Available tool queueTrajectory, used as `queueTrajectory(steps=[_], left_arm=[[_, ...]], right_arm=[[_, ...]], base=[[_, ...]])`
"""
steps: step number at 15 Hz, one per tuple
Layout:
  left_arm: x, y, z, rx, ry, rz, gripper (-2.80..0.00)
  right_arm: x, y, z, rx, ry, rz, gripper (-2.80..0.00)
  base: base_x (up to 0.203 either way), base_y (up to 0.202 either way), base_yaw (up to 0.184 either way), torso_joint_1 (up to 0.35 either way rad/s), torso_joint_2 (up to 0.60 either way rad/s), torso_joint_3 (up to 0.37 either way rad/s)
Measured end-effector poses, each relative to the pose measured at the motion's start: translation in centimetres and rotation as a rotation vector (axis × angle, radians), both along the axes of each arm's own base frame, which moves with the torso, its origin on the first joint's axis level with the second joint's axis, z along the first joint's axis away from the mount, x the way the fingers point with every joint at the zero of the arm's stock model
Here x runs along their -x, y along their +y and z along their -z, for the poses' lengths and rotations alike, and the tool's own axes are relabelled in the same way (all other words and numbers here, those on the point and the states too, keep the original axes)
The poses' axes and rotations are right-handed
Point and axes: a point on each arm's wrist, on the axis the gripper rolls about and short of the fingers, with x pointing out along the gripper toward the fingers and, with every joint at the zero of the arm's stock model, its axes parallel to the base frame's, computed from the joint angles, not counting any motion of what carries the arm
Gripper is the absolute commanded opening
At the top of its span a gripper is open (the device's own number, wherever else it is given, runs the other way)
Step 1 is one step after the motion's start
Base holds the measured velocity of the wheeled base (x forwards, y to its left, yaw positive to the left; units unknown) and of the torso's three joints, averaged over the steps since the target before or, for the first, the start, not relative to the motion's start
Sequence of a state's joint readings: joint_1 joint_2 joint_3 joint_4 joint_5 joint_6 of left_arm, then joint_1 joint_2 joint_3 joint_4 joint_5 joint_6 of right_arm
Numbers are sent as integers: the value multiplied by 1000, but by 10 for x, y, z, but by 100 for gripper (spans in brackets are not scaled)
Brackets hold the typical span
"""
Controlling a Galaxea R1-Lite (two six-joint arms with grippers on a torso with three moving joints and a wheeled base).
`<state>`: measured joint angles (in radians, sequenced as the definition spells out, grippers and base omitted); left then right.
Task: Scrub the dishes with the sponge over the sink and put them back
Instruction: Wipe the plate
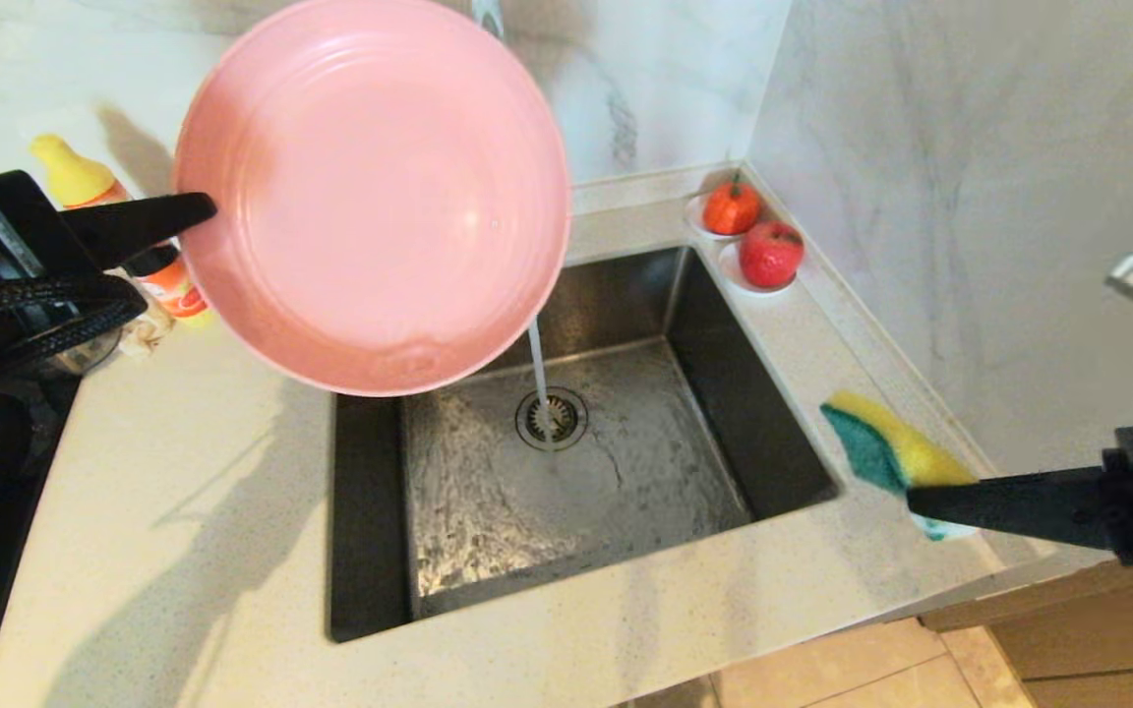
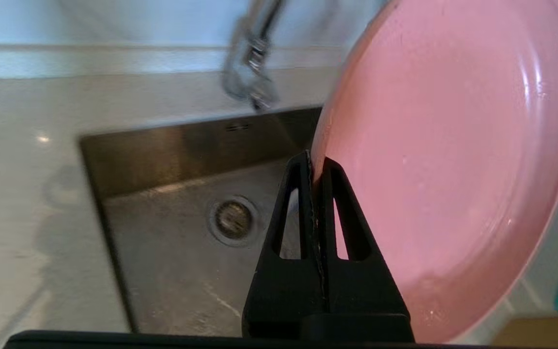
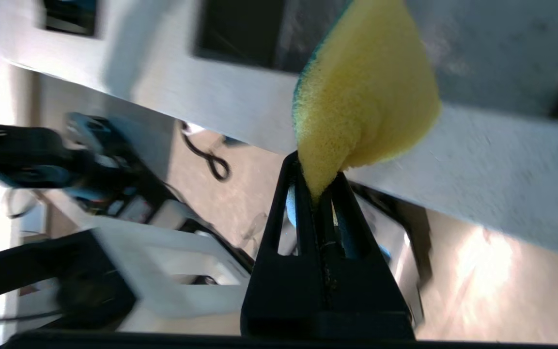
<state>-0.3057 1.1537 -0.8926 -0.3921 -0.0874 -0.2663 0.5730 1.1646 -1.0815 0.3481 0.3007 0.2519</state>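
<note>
Over the sink (image 1: 626,295), my left hand (image 1: 195,209) pinches the pink plate (image 1: 370,187); my right hand (image 1: 921,501) squeezes the sponge (image 1: 886,447) tight.

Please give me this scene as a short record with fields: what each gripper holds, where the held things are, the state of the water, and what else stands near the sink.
left gripper: jaws shut on the rim of the pink plate
plate position: held up, tilted, above the back left of the sink
right gripper: jaws shut on the sponge
sponge position: above the counter right of the sink
water: running from the faucet to the drain
nearby: two fruits at the back right corner; yellow-capped bottle at left
</note>
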Motion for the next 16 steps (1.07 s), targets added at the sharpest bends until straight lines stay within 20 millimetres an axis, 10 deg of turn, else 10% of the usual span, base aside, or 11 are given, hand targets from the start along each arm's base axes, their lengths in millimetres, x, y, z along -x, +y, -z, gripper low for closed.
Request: queueTrajectory(steps=[16], left_arm=[[-56, -97, 5, -84, 80, 20, -280]], right_arm=[[29, -12, -21, -116, -30, -151, -280]], base=[[0, 0, 0, 0, 0, 0]])
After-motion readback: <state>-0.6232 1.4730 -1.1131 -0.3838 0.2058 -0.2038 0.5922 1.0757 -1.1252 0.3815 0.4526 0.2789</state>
